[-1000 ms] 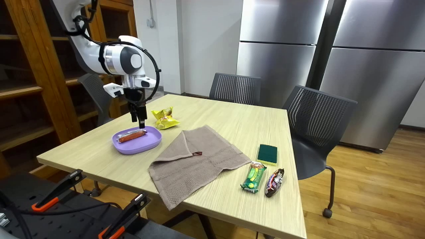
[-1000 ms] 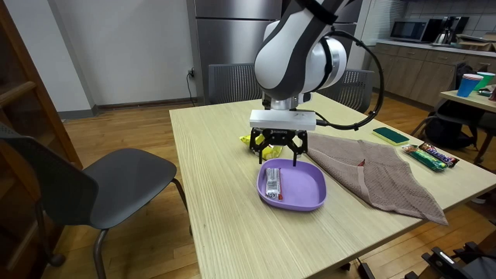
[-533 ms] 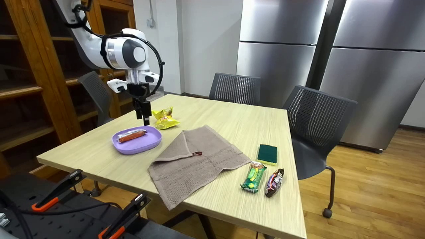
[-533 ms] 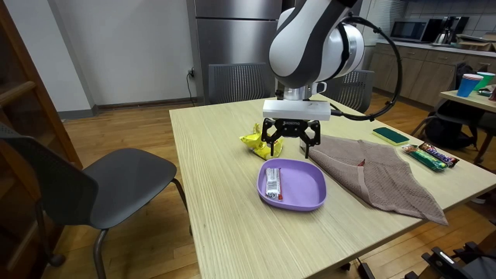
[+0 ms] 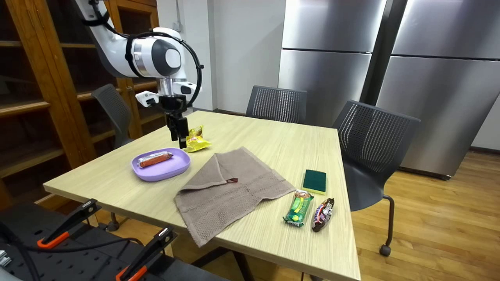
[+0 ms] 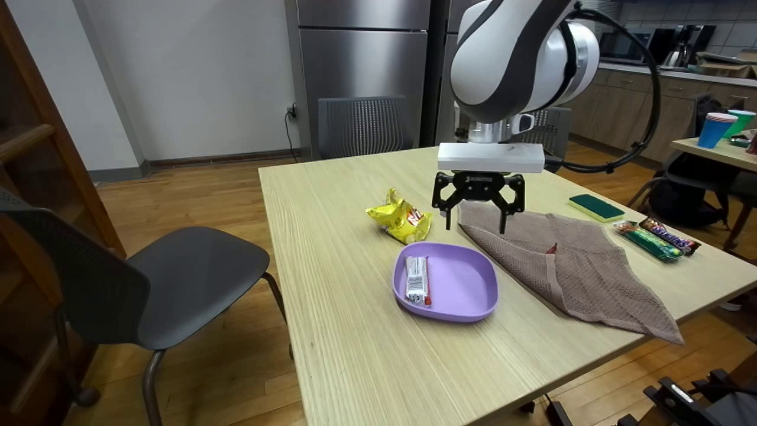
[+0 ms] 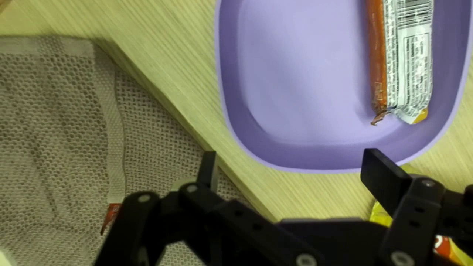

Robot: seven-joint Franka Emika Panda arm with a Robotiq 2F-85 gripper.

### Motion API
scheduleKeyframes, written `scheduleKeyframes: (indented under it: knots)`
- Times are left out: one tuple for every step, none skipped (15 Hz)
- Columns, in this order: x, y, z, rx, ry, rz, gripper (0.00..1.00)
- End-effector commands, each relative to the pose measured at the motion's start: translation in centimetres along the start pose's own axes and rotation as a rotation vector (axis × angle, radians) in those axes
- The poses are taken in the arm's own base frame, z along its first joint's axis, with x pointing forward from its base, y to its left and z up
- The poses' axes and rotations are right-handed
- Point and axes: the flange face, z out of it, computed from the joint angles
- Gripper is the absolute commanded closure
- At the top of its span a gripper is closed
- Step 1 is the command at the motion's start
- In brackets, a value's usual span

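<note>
My gripper is open and empty, held above the table in both exterior views [image 5: 179,141] [image 6: 475,224]. In the wrist view its fingers are wide apart [image 7: 290,162], with bare wood and the plate's rim between them. A purple plate [image 5: 175,166] [image 6: 461,284] [image 7: 303,81] lies close by. A wrapped bar, orange-brown and silver, [image 5: 155,159] [image 6: 417,281] [image 7: 402,62] lies in the plate at one side. A yellow snack bag [image 5: 198,144] [image 6: 408,222] stands beside the plate; in the wrist view one finger partly hides it [image 7: 380,214]. The gripper touches nothing visible.
A brown towel [image 5: 234,191] [image 6: 568,260] [image 7: 55,129] lies partly folded and hangs over the table's edge. A green and yellow sponge [image 5: 314,180] [image 6: 596,207], a green-wrapped bar [image 5: 299,208] and a brown-wrapped bar [image 5: 323,214] lie beyond it. Chairs [image 5: 379,156] [image 6: 195,284] surround the table.
My gripper, open throughout, has moved to the right and slightly up in both exterior views, from over the plate's edge toward the towel side. The plate, bar and bag have not moved.
</note>
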Motion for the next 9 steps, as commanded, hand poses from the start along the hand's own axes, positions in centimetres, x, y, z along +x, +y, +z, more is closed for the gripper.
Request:
scheduleKeyframes:
  knots:
    - [0.2, 3.4, -1.2, -0.016, 0.003, 0.015, 0.00]
    - [0.5, 4.2, -1.3, -0.020, 0.003, 0.024, 0.00]
    - [0.8, 5.1, -1.3, -0.024, 0.002, 0.033, 0.00]
    - [1.1, 5.9, -1.2, -0.028, 0.002, 0.044, 0.00]
    - [1.4, 6.8, -1.2, -0.031, 0.001, 0.054, 0.00]
    - [1.6, 7.6, -1.1, -0.034, -0.001, 0.066, 0.00]
    - [1.8, 8.3, -1.1, -0.037, -0.002, 0.078, 0.00]
    - [1.9, 9.1, -1.0, -0.037, -0.005, 0.091, 0.00]
    - [2.0, 9.9, -0.9, -0.038, -0.008, 0.103, 0.00]
